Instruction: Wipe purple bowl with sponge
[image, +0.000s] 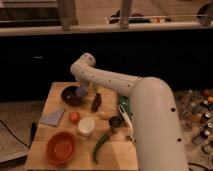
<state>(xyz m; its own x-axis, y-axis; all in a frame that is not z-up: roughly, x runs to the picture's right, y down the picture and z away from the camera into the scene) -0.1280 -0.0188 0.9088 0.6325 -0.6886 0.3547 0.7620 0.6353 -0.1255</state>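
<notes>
The purple bowl (70, 95) sits near the far left corner of the wooden table (43, 163). My arm comes in from the right, bends at a white elbow and drops to the gripper (82, 89) at the bowl's right rim. The gripper is shut on the sponge (82, 92), a small blue-grey block that hangs over the bowl's right edge. I cannot tell whether the sponge touches the bowl.
A flat blue-grey cloth (52, 118) lies at the left. Also on the table are an orange bowl (61, 148), a white cup (86, 126), a small orange ball (74, 116), a bunch of dark red grapes, a metal cup (115, 124) and a green vegetable (100, 145).
</notes>
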